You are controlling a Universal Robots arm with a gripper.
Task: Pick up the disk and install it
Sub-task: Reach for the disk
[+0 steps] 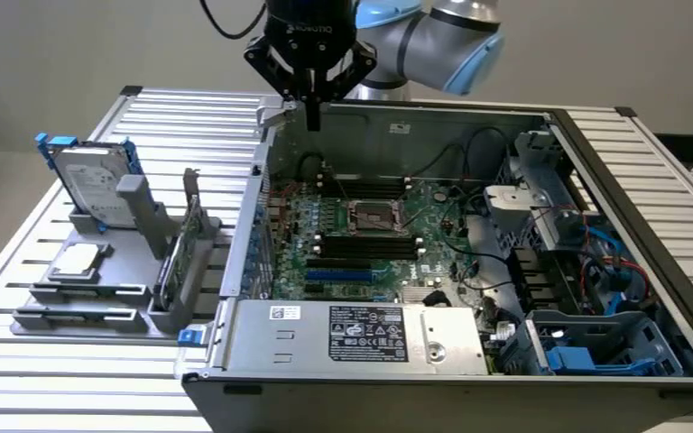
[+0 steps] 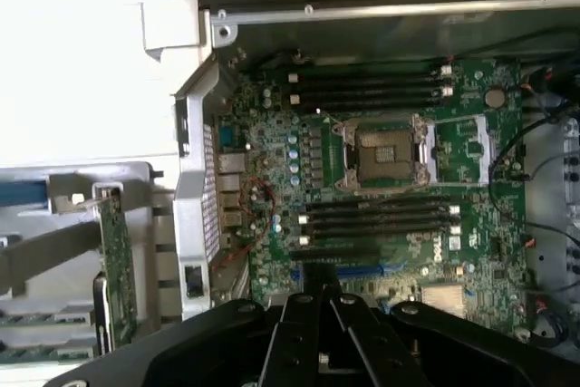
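- At the near edge, a power supply (image 1: 359,332) with a white label lay across the front of the open computer case (image 1: 443,126). A bay with blue fittings (image 1: 594,347) sat at the case's near corner on the exterior view's right.
- On the slatted surface (image 1: 635,162), just outside the case wall on the exterior view's left, stood a grey holder (image 1: 94,298). It carried a square CPU chip (image 1: 76,259) lying flat and a green circuit card (image 1: 181,257) set on edge.
- The disk (image 1: 87,183) stood at the far end of that holder. It rested on edge, long axis roughly upright and leaning slightly, label face turned toward the near side, with its blue carrier showing along both edges. Nothing touched it.
- Mid-case, the motherboard (image 1: 359,239) lay flat, with the CPU socket (image 1: 371,216) near its centre.
- At the far side, the gripper (image 1: 313,122) hung over the case's far corner on the exterior view's left, pointing straight down. The jaws were clenched together and grasped nothing.
- Governing relation: the disk lay to the exterior view's left of the jaws, lower and nearer, beyond the case wall and well apart from them. By this layout, the pick-up had not yet begun.
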